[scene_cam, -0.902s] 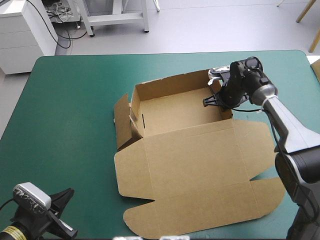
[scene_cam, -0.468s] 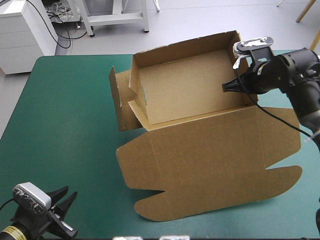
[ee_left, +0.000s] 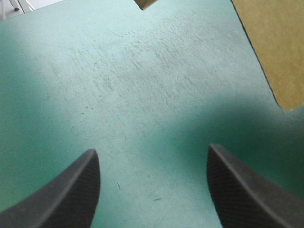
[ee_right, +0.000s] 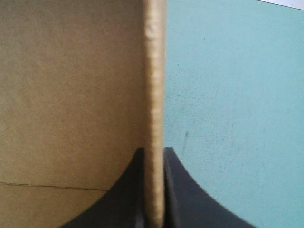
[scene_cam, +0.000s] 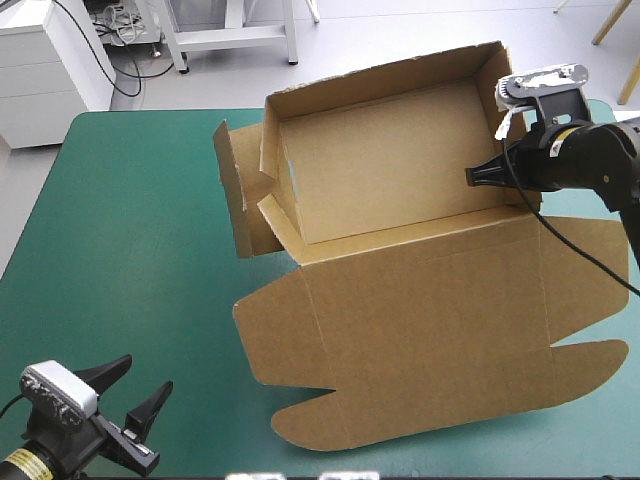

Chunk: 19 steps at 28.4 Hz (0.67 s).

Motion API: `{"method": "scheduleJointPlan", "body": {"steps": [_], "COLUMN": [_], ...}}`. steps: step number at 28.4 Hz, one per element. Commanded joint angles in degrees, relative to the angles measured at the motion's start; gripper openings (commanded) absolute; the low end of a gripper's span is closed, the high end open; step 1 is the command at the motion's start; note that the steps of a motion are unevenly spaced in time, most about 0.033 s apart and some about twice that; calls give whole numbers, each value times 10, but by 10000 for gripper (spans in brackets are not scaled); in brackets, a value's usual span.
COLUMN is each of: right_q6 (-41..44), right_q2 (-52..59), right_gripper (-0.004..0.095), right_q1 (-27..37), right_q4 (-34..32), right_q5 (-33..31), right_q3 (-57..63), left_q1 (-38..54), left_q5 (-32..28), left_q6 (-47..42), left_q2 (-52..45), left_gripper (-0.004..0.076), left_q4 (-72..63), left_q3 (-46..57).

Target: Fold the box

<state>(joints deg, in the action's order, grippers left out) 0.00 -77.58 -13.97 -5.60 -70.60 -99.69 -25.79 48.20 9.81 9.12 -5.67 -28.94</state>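
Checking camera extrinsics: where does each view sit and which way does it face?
High view: above and behind the robot, facing forward and down on the table and box; both arms show, left gripper and right gripper.
Left wrist view: above the left wrist, facing along its open gripper onto bare table, box edge ahead.
Right wrist view: above the right wrist, facing along its gripper, shut on the box's right wall.
Shared: the box appears in all three.
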Motion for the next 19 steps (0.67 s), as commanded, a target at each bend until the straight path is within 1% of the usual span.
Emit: {"method": "scheduleJointPlan", "body": {"steps": [1,4,10,11,14,19], "right_q6": [0,0,0,-6,-13,-19], "right_q2": [20,20,20,20,20,20], "right_gripper": [-22,-22,-22,-22,-22,-22], "right_q1": [3,3,3,3,3,3], "right_q4": [1,1,3,3,3,3], "right_q5": [36,36,36,36,36,36], "right_q3": [-15,-15,-15,-15,-15,-15], "left_q1": [0,0,0,0,0,0], "left_q5": [-69,-67,-60,-52,-29,2], "left_q6": [-56,-123,-182,-185,-185,-185], "left_q2": [33,86,222,270,348,452], "left_gripper": [460,460,460,460,460,460], "left_q4": [30,89,163,164,163,171], "left_q3": [-23,-47,-115,-147,-197,-281]}}
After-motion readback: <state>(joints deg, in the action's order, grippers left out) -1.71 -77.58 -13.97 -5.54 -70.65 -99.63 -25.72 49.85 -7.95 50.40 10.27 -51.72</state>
